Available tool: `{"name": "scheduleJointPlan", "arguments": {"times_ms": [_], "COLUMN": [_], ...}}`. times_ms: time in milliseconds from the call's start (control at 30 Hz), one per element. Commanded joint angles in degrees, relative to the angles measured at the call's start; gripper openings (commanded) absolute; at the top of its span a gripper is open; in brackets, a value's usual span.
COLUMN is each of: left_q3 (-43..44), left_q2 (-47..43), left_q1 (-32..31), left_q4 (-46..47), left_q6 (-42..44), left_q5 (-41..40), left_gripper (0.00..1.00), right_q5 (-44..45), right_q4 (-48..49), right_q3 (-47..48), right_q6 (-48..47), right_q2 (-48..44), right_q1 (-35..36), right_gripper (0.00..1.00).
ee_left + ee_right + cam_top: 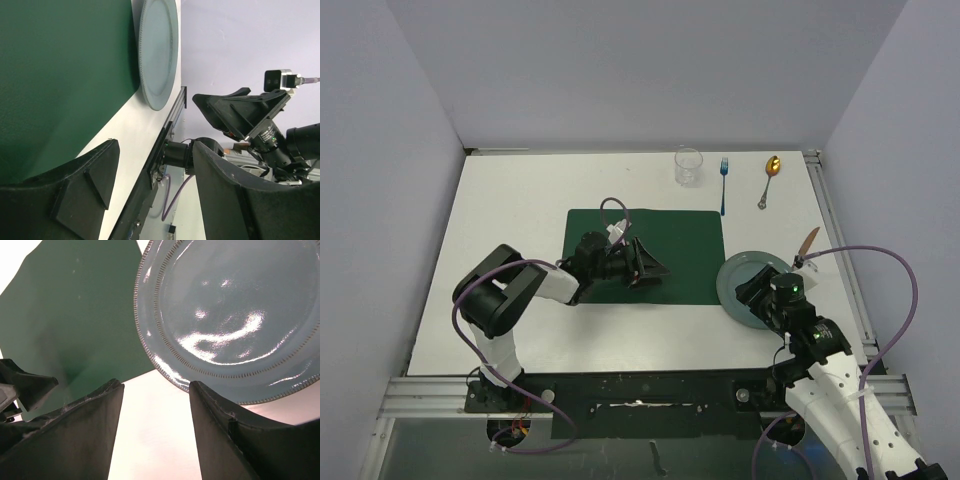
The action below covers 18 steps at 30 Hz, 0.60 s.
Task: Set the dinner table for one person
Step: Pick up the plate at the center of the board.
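Note:
The white dinner table [520,210] carries a dark green placemat [680,240] at its middle. A pale blue plate [752,272] lies flat just off the mat's right edge, also seen in the right wrist view as the plate [235,315] and in the left wrist view as the plate [159,50]. My left gripper [646,264] hovers low over the mat, open and empty, its fingers [85,190] wide apart. My right gripper [155,390] is open at the plate's near-left rim, with nothing held between its fingers [235,440].
Along the far edge stand a clear glass [688,166], a blue-handled fork [724,185] and a gold spoon [769,180]. A brown-handled knife [808,243] lies right of the plate. Metal rails [840,250] border the table, and purple cables loop from both arms.

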Motion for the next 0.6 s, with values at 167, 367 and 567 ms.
{"name": "scheduleJointPlan", "arguments": {"times_ms": [167, 367, 567], "left_q3": [8.74, 13.62, 19.86], "left_q2": [0.88, 5.21, 10.85], "left_q1": [-1.13, -2.53, -4.13], "left_q4": [-7.13, -8.4, -8.17], "left_q6": [7.03, 7.68, 7.25], "left_q5": [-1.71, -1.59, 0.18], "left_gripper": [0.58, 0.58, 0.58], "right_q5": [2.1, 4.39, 4.37], "right_q4": [-0.75, -5.01, -7.8], "right_q3": [-1.84, -1.65, -1.84], "right_q6": [2.24, 3.65, 6.28], "right_q2": [-3.47, -6.53, -9.39], "right_q1": [-0.42, -0.4, -0.38], "right_gripper": [0.56, 0.56, 0.56]}}
